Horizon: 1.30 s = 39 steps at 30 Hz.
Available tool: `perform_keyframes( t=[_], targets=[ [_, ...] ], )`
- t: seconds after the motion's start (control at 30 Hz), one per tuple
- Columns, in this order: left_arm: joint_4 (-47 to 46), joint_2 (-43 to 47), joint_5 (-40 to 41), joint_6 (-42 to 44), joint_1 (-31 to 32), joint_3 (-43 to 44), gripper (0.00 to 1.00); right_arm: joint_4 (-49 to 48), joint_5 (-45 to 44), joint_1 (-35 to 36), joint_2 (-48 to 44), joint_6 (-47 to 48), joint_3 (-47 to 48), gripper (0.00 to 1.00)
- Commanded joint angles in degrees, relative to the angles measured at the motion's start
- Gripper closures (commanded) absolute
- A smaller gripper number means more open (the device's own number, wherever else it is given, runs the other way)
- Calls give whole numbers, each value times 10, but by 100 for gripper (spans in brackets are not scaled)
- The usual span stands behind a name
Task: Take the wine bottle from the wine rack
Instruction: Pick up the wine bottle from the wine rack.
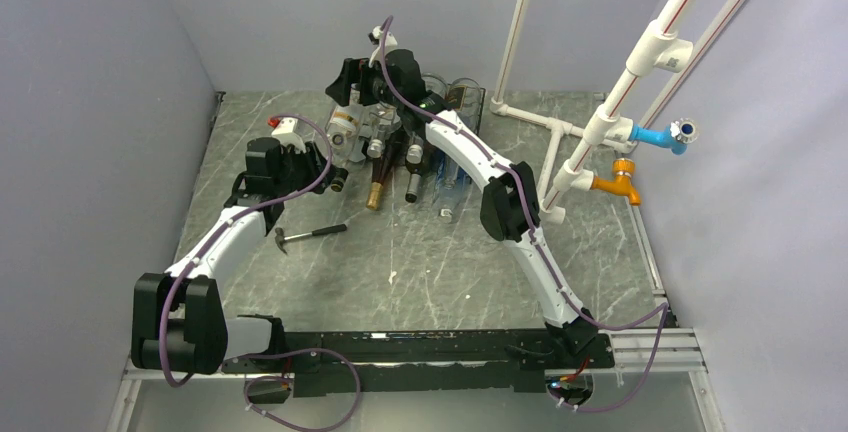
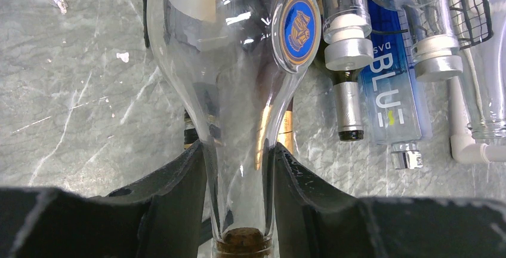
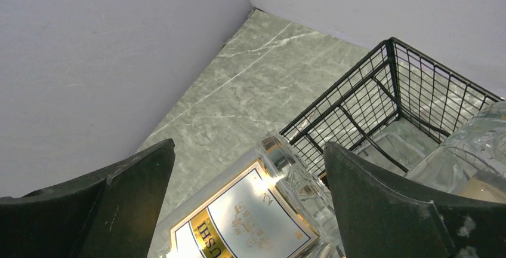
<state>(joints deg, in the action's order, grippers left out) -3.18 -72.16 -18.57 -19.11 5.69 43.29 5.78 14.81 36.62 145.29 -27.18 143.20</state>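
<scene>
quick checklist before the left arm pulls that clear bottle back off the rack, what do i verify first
1. Left hand closed on the neck of the clear bottle: ok.
2. Right hand open, holding nothing: ok.
3. Right hand clear of the gold-labelled bottle lying between its fingers: cannot tell.
4. Clear bottle free of the silver-necked bottle beside it: cannot tell.
5. Way back across the table free: the hammer lies close to it, so not ok.
</scene>
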Motion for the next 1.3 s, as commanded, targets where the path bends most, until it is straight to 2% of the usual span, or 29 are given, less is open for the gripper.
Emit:
perform_keyframes(
  t=[0.0,0.2,0.97,1.27],
  targets=[
    [-4,19,-15,13,-4,-8,100,-22,-7,-1,9,7,6,1],
    [-5,19,-17,13,-8,-6,100,-13,33,6,7,17,0,3],
    [8,53,32,12,-12,-23,100,61,-3,33,-21,25,-11,5],
    [1,50,37,-1,-22,-28,100,74,28,37,-38,32,-20,6]
  ],
)
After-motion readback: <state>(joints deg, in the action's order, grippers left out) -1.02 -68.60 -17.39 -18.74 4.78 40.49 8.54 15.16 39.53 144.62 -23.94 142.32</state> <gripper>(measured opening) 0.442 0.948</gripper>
